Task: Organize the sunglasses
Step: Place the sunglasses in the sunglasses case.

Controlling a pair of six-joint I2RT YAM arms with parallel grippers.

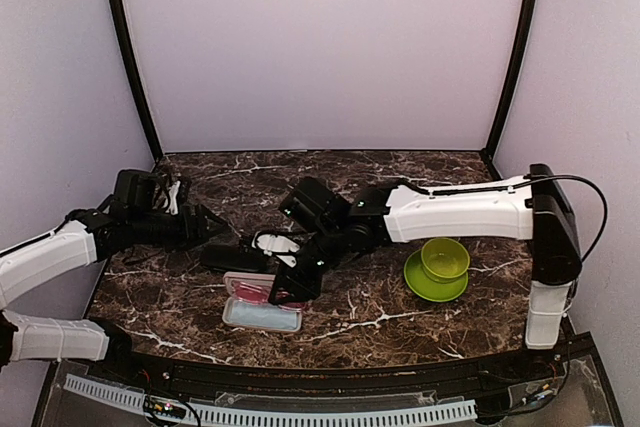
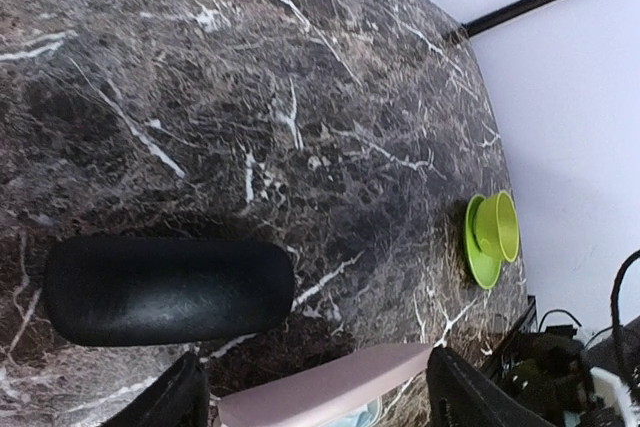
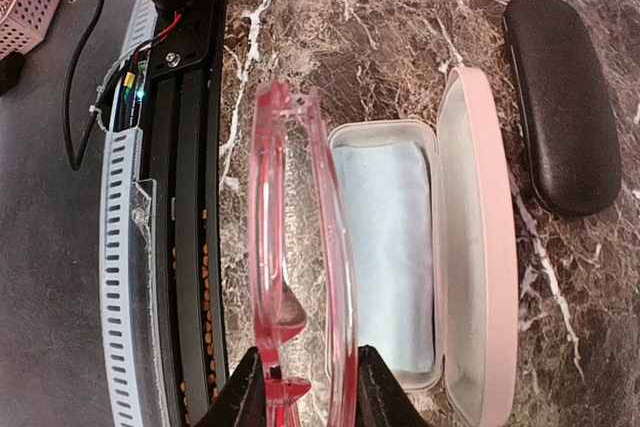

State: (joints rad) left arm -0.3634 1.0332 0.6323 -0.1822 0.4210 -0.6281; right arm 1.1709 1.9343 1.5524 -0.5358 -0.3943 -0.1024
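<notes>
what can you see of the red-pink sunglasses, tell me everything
The sunglasses have a translucent red-pink frame, plastic by its look. The wrist view shows them edge-on as two long glossy rails. The right gripper is shut on their middle and holds them lengthwise beside the open pink case and its light blue cloth. Whether they touch the case cannot be told.

Robot test booth, lab-type setup. Dark marble-look surface (image 1: 400,322) boxed in by plain pale panels (image 1: 320,47) behind and at both sides of surface, with black posts (image 1: 130,57) at its far corners. Two white-and-black robot arms (image 1: 470,212) mounted at near edge of surface. Below that edge: slotted white cable duct (image 1: 300,413), loose wires (image 3: 70,77), small lit green indicator (image 3: 141,93).
</notes>
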